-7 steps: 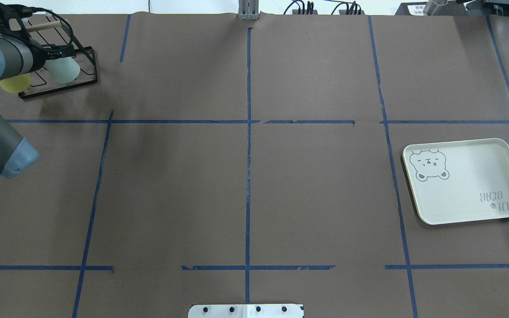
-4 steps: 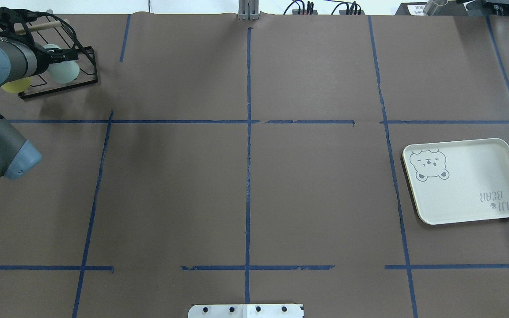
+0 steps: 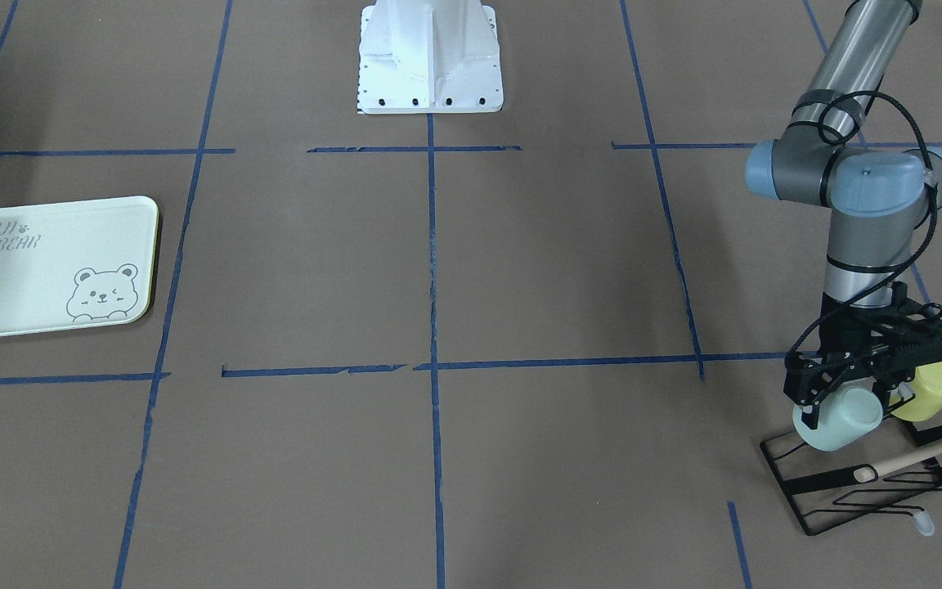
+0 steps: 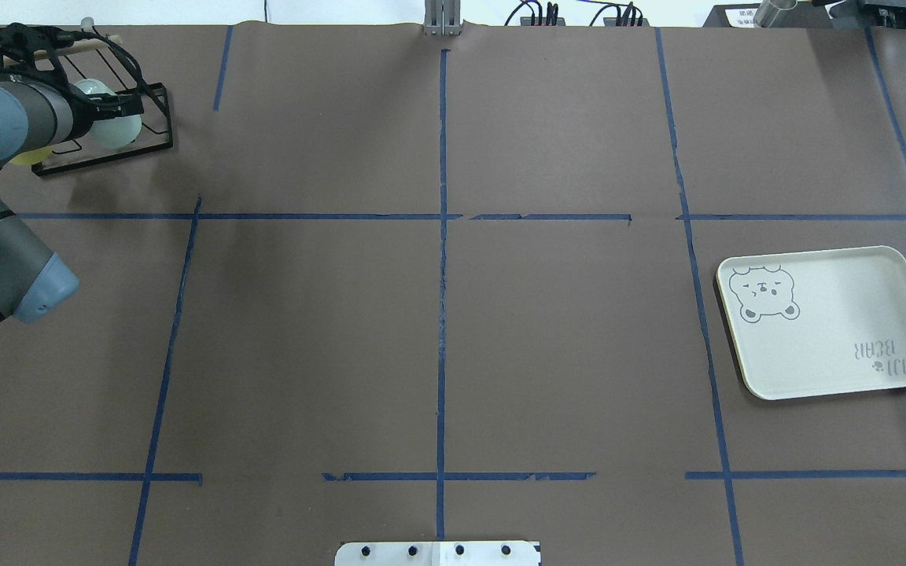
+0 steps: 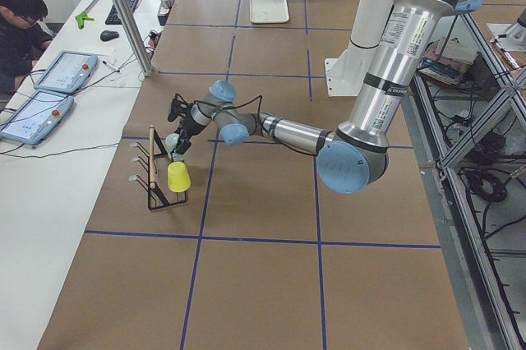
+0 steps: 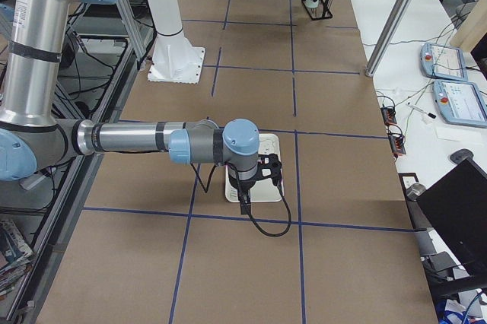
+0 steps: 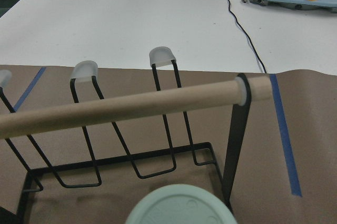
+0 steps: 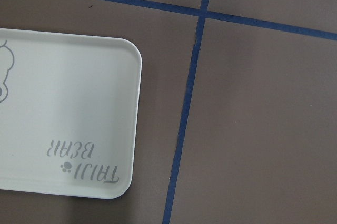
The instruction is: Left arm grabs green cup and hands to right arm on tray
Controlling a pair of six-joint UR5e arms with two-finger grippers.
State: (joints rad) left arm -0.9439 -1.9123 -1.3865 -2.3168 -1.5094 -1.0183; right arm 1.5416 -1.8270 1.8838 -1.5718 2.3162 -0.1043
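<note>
The green cup (image 3: pixel 839 419) lies tilted on a prong of the black wire rack (image 3: pixel 863 487), at the far left in the overhead view (image 4: pixel 116 132). Its round base fills the bottom of the left wrist view (image 7: pixel 181 205). My left gripper (image 3: pixel 854 405) is open, with a finger on either side of the cup. The tray (image 4: pixel 838 330) lies flat at the right and holds nothing; it also shows in the right wrist view (image 8: pixel 68 103). My right gripper (image 6: pixel 245 198) hovers over the tray's near edge; it is open.
A yellow cup (image 3: pixel 933 391) hangs on the rack right beside the green one. A wooden rod (image 7: pixel 131 105) runs across the rack's top just beyond the cup. The robot's white base (image 3: pixel 430 57) stands at mid-table.
My left arm has come down slightly at the green cup. The cups and the tray have not moved.
</note>
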